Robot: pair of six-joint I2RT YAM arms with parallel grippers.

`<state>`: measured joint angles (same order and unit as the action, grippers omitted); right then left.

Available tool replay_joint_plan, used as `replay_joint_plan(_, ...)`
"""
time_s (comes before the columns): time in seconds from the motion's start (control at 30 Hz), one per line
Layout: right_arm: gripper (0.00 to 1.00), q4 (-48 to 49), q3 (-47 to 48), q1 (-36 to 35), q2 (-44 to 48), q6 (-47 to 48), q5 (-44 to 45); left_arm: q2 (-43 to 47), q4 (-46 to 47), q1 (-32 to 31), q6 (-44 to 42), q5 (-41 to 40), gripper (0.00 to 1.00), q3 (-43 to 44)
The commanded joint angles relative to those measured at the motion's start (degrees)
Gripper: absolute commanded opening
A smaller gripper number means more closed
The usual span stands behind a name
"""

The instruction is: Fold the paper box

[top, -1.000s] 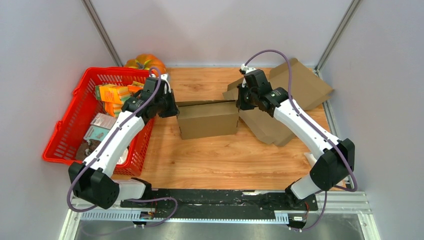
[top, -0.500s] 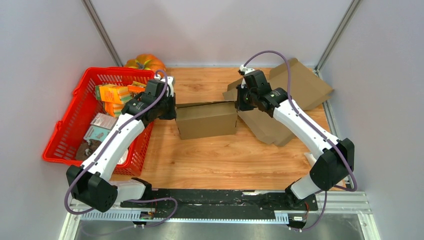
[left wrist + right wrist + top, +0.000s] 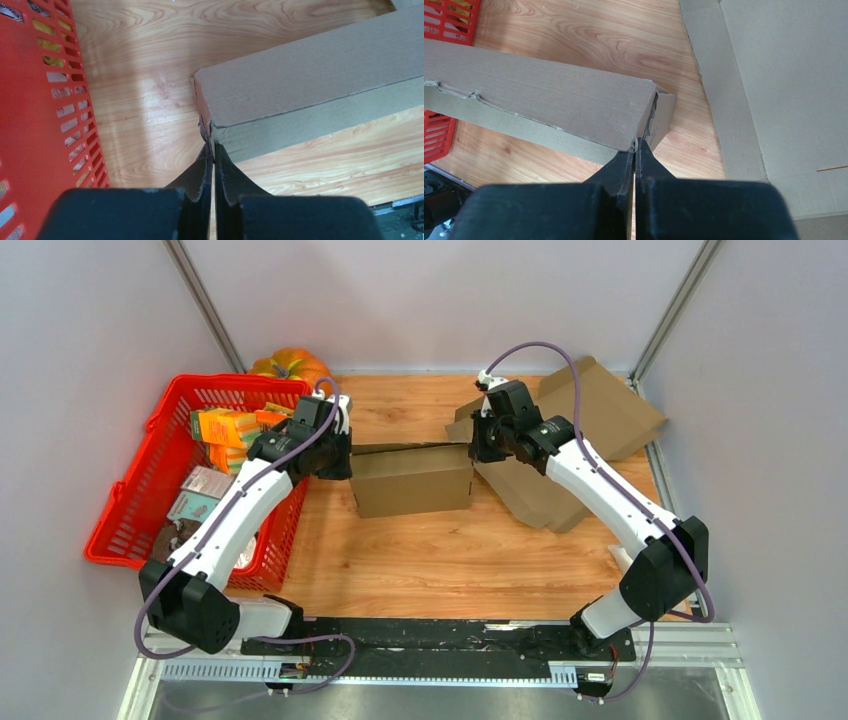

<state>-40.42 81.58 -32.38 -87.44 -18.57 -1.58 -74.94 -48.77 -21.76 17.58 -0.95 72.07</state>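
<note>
Grey walls close in a wooden surface (image 3: 430,550), seen from above. The paper box (image 3: 415,480) stands near the middle of it, a long brown carton lying crosswise between the two arms. The left end effector (image 3: 340,462) is at the box's left end and the right end effector (image 3: 478,448) at its right end. A red basket (image 3: 150,500) holding packets sits at the left, with an orange pumpkin (image 3: 290,364) behind it. Flat cardboard sheets (image 3: 600,420) lie at the right rear.

From the left wrist, the black fingers (image 3: 200,175) are drawn almost together, leaving only a hairline slit. Their tips pinch the ragged near corner of the box. The basket wall fills the left edge of this view.

From the right wrist, the fingers (image 3: 621,167) are closed on the thin edge at the box's other corner, where an end flap stands slightly ajar. The flat cardboard lies just beyond, to the right.
</note>
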Motion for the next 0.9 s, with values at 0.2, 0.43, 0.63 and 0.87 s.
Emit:
replay_joint_plan(0.2,0.00,-4.8,-1.7,-0.9,-0.6,0.2,-3.0,0.9,1.9,5.7,0.8,19.6,0.00,-1.4)
replay_joint_plan(0.43,0.00,-4.9,-1.9,-0.9,-0.5,0.2,-3.1,0.4,4.1,10.6,0.8,28.1,0.00,-3.9)
replay_joint_plan(0.63,0.00,-4.8,-1.7,-0.9,-0.5,0.0,-3.5,-0.4,-3.5,9.7,-3.8,17.6,0.14,-1.3)
replay_joint_plan(0.87,0.00,-4.7,-2.0,-0.9,-0.8,-0.2,-4.1,5.1,-0.8,9.0,-1.9,13.4,0.39,0.0)
